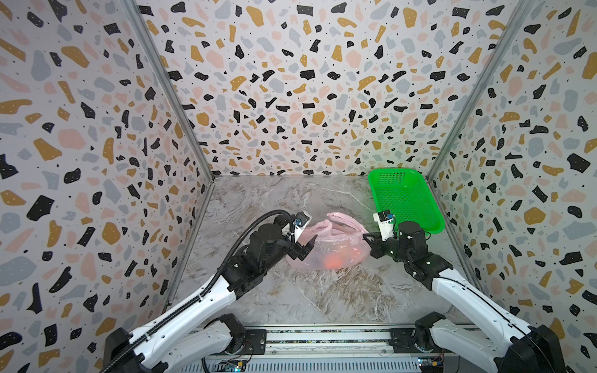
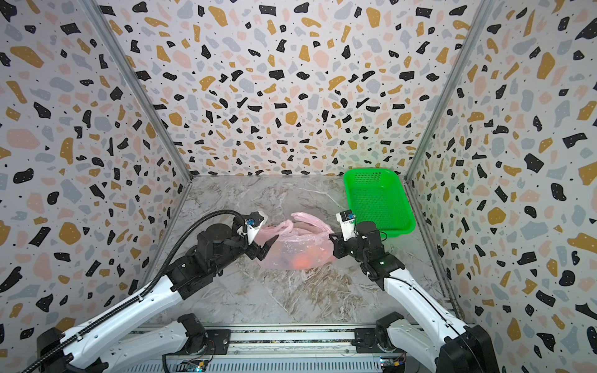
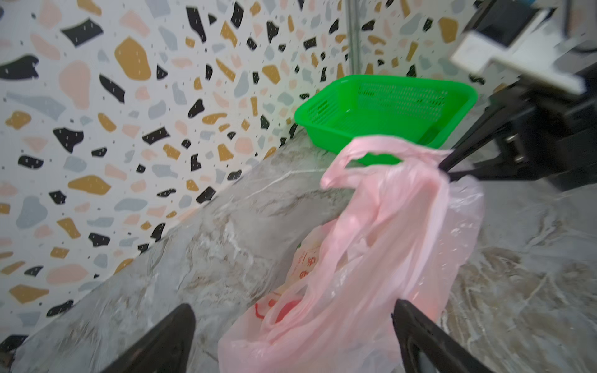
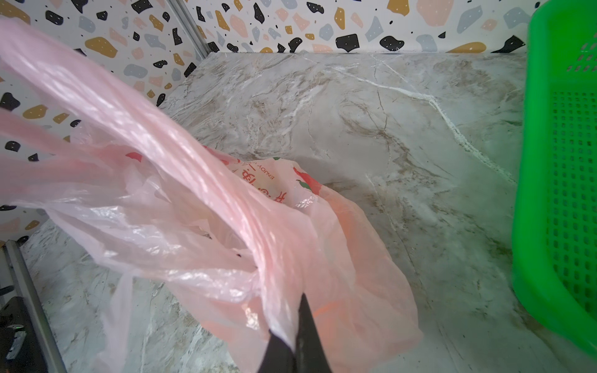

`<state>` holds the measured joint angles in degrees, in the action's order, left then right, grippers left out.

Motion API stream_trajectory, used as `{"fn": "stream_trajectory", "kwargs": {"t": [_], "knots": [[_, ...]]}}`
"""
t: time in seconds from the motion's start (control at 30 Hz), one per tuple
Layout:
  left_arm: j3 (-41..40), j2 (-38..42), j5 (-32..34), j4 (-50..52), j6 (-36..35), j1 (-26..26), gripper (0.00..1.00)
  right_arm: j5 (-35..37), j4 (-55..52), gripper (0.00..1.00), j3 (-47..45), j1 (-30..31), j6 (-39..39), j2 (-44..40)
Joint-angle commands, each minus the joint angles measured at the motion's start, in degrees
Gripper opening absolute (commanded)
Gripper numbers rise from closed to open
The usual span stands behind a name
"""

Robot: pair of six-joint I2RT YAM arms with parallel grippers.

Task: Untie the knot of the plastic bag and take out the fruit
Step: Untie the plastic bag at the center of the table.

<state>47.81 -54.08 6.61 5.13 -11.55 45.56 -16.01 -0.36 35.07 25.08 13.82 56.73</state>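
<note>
Nearest the camera in both top views, the mounting rail [image 1: 323, 336] runs across the front edge, and the two white arms rise from it over the marble table [image 1: 290, 290].

The left arm [image 1: 193, 300] reaches in from the left. Its left gripper [image 1: 305, 250] [image 2: 267, 248] has its jaws spread wide at the left end of the plastic bag [image 1: 329, 248] [image 2: 297, 248]. In the left wrist view, which is smeared, the two black fingers [image 3: 181, 326] stand far apart with loose pink plastic lying between them, unpinched.

The right arm [image 1: 468, 297] comes in from the right. Its right gripper [image 1: 368, 239] [image 2: 332, 237] is clamped tight on a bunched handle at the bag's right side. The right wrist view shows the pink film drawn into a taut strand that ends between the closed fingertips [image 4: 303, 310].

The bag rests on the table between the two grippers, near the middle. It is slumped and crinkled, with red print on its side [image 4: 258, 181]. One handle loop [image 3: 355, 151] stands up free. Through the film shows an orange lump, the fruit [image 1: 336, 261] [image 2: 302, 261]. It is probably a tangerine, though the plastic blurs it too much to be sure.

Beyond the right gripper, the green basket [image 1: 407, 200] [image 2: 378, 200] sits in the far right corner, apart from the bag. Behind everything stand the speckled terrazzo walls [image 1: 290, 80].
</note>
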Motion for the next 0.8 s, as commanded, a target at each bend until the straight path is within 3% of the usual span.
{"fn": "stream_trajectory", "kwargs": {"t": [0.0, 0.27, 0.4, 0.5, 0.57, 0.63, 0.77], "knots": [[3.97, -3.5, 3.64, 4.24, -2.19, 3.45, 1.0, 1.16, 0.56, 0.0, 1.89, 0.76, -0.13, -0.81], [8.18, -10.63, 1.98, 3.31, -2.0, 6.67, 0.98, 1.86, 0.21, 0.0, 2.27, 1.02, -0.14, -1.26], [8.09, -12.46, 9.94, 1.4, -1.64, 6.8, 0.9, 1.68, 0.25, 0.0, 2.42, 1.11, -0.06, -1.92], [9.98, -14.35, 13.38, 1.22, -1.63, 6.78, 0.6, 1.88, 0.33, 0.0, 2.05, 1.15, 0.06, -2.14], [10.37, -14.72, 13.89, -0.44, -1.68, 6.82, 0.26, 1.96, 0.41, 0.0, 1.55, 1.2, 0.27, -2.3], [10.52, -15.11, 15.96, -2.7, -1.42, 6.8, 0.0, 2.01, 1.23, 0.0, 0.69, 1.28, 1.06, -2.65], [11.68, -16.58, 20.25, -7.98, -2.92, 6.17, 0.0, 2.63, 4.85, 0.0, -0.85, 1.34, 2.73, -2.78]]}}
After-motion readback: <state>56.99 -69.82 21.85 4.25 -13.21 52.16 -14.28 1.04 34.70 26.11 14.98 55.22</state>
